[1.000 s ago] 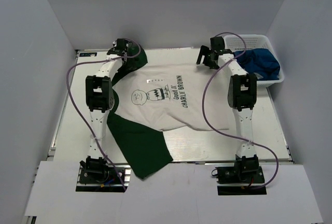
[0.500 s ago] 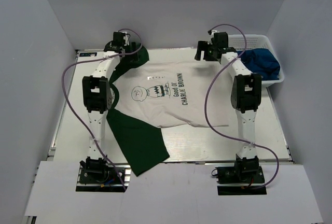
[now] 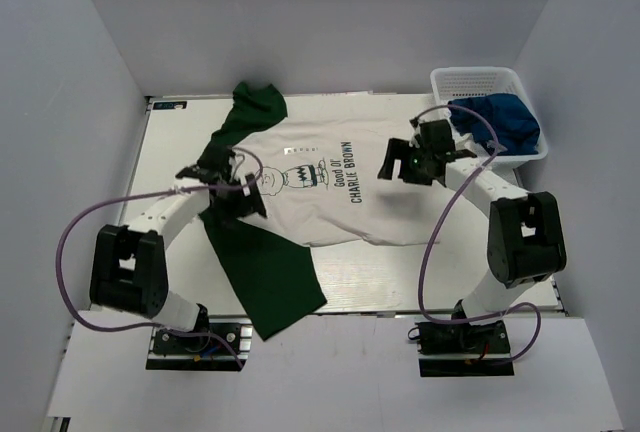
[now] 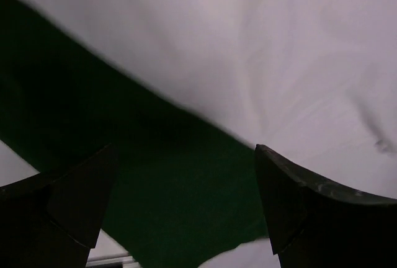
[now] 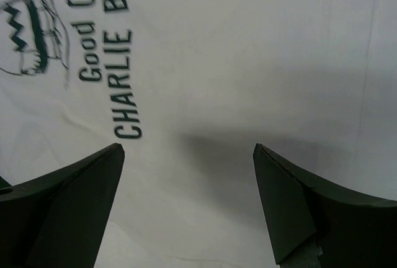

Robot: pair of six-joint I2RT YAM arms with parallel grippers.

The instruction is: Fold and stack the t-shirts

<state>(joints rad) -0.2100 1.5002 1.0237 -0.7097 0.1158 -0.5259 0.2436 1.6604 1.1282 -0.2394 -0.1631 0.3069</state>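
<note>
The white t-shirt (image 3: 335, 214) with dark green sleeves lies spread on the table (image 3: 160, 142), its print "Good Ol' Charlie Brown" facing up. The royal blue t-shirt (image 3: 508, 122) sits crumpled in the white basket (image 3: 470, 78).

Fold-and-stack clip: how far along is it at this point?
Done: the Charlie Brown shirt lies spread flat, print up, no fold visible. In hand: nothing gripped; the left gripper and right gripper are open above it. Left: every fold, the blue shirt in the basket, and any stack.
</note>
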